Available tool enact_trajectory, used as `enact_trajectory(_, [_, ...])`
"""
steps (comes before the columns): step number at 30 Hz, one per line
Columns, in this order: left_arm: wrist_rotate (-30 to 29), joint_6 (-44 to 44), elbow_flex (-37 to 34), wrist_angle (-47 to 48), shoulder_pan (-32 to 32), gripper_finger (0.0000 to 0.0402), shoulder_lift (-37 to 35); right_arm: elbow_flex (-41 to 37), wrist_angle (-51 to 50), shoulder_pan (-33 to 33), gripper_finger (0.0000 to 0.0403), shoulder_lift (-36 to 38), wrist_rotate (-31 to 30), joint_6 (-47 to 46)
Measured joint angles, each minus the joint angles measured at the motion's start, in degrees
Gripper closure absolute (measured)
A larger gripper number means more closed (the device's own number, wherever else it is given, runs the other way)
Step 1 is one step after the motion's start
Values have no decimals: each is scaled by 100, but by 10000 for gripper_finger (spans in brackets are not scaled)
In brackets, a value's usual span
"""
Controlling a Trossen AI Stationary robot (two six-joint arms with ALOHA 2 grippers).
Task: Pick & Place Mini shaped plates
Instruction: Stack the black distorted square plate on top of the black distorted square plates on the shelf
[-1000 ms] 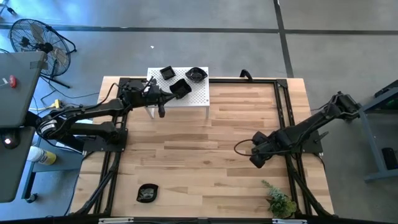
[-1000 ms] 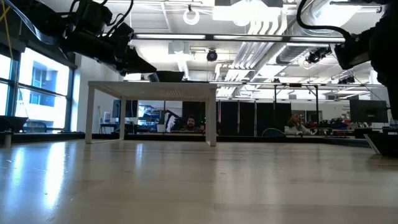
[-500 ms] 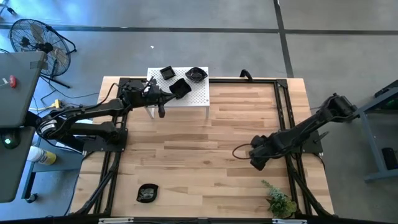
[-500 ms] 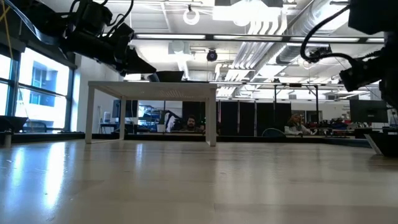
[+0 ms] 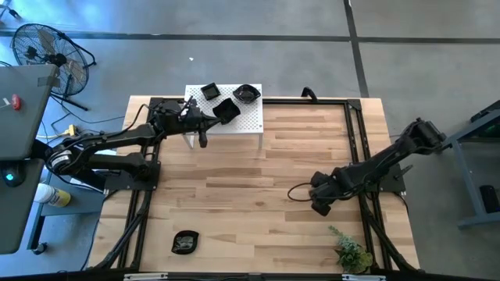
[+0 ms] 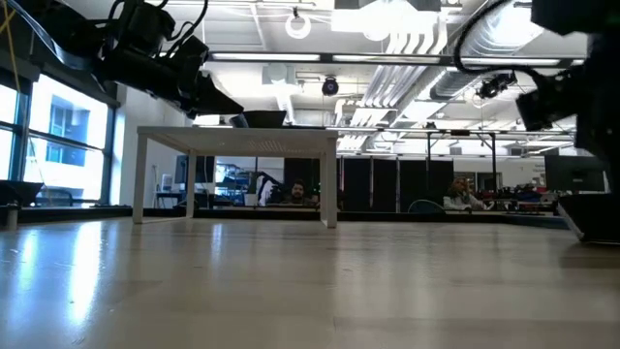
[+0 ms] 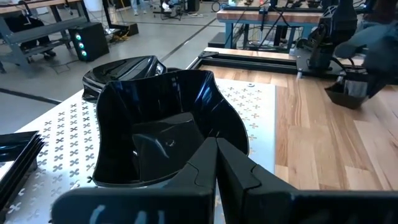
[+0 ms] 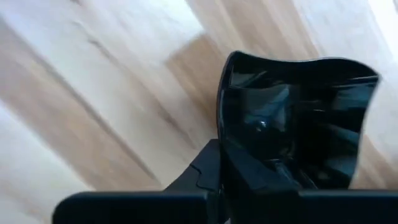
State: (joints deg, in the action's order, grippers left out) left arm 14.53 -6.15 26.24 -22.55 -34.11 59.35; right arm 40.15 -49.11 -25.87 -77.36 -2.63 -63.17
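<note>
- Right gripper [image 8: 219, 163]: jaws pressed onto the near rim of a glossy black mini plate [image 8: 297, 118]; the dish stands out ahead of the fingers, over bare wooden table [image 8: 74, 93]. Seen from above, this gripper [image 5: 318, 204] hangs over the table's right half, well apart from the white perforated platform [image 5: 248, 123].
- Judged step: carry and set-down of the held dish. Keep the pinch firm; a rim grip on a glossy surface can slip or let the dish swing.
- Lower the dish level until its base meets the wood, and only then part the jaws.
- Withdraw along the finger line, so the rim is not dragged.
- Left gripper [image 7: 214, 163]: jaws closed on the rim of a second black dish [image 7: 161, 127], which sits at the platform; another dish [image 7: 121, 68] lies just beyond it, and a flat one [image 7: 15, 152] to the side.
- Lift this dish straight up before traversing; neighbours are near enough to be knocked.
- One more dish [image 5: 185, 242] lies on the table's near edge, far from both grippers.
</note>
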Motion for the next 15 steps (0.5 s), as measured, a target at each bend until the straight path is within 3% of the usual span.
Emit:
enact_trajectory(7, [1, 0, 0, -1, 0, 401, 0, 527, 149, 322, 394, 0, -73, 411])
enact_trajectory(15, [1, 2, 0, 0, 0, 401, 0, 828, 1130, 1063, 397, -139, -346, 1668])
